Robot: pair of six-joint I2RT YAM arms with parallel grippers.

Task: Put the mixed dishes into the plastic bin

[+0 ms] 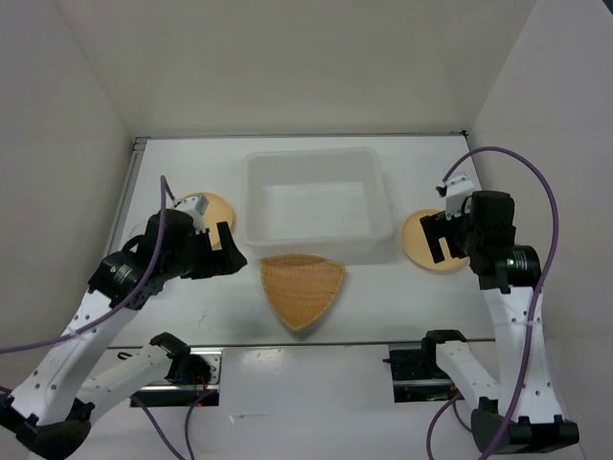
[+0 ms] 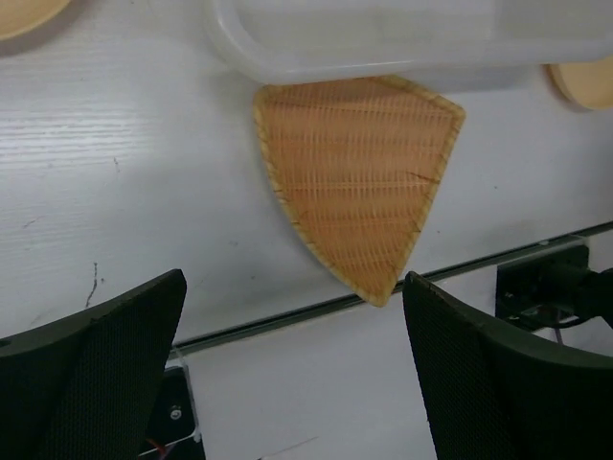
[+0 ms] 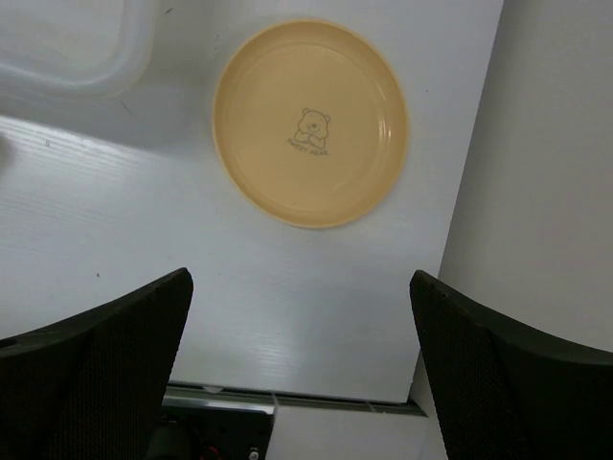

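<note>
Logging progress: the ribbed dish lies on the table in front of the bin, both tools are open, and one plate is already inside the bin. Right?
No. The top external view shows no plate inside the bin: the left plate and the right plate both lie on the table beside it.

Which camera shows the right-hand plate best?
Right wrist: the right plate is whole, unblocked, its bear print visible. Top external shows it partly behind the right gripper; left wrist catches only its edge.
</note>
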